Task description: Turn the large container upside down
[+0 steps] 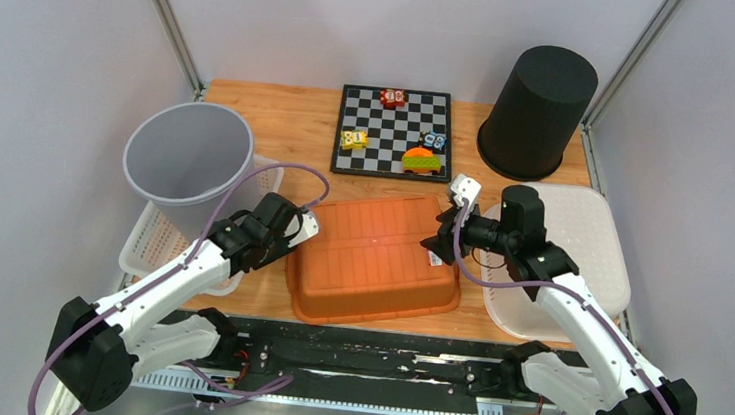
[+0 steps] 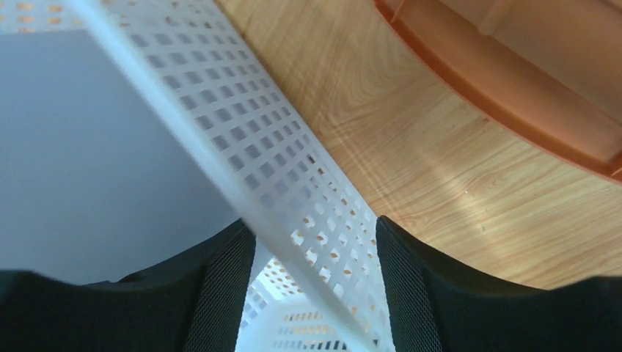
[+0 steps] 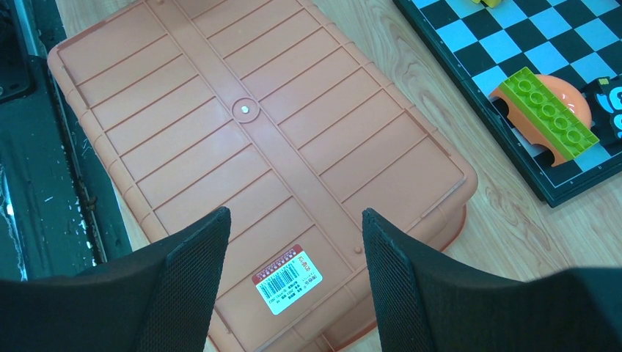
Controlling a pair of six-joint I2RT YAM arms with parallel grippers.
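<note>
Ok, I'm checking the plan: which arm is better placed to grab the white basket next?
Left: the left gripper straddles the white basket wall; the right gripper hovers open over the orange tub.

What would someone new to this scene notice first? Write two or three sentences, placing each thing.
The big orange container at the near middle of the table catches the eye first, lying bottom up with its ribbed base and a barcode sticker showing. Behind it sits a checkerboard dotted with bright toy blocks, and a tall black bin stands upside down at the far right corner.
</note>
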